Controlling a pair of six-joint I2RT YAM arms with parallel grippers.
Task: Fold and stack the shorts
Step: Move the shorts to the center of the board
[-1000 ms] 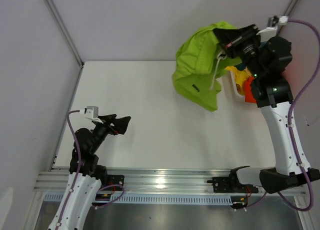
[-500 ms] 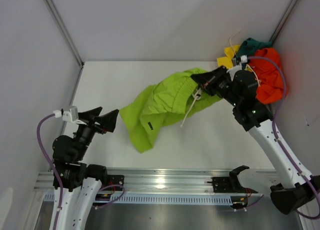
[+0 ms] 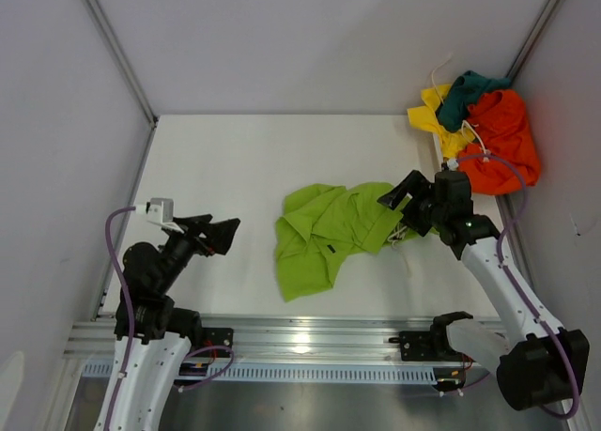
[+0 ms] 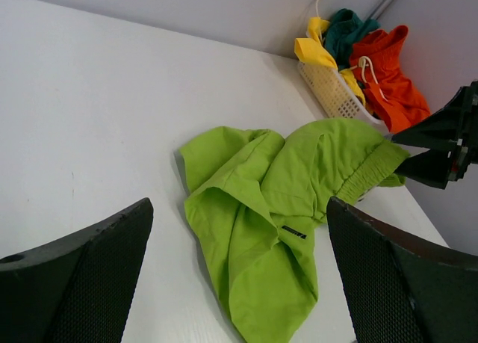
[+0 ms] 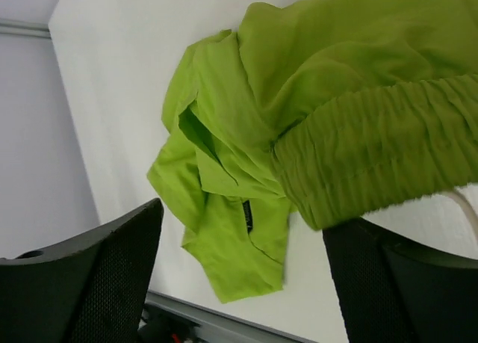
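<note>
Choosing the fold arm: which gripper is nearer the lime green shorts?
Right. Right gripper is at the waistband of the lime green shorts, jaws open; left gripper sits apart, off their opposite side.

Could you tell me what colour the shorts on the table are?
The shorts are lime green; see left wrist view.

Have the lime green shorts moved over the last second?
Yes. The lime green shorts have come away from the basket in the far right corner, leftward and nearer the rail. They now lie crumpled mid-table, released by the open right gripper.
</note>
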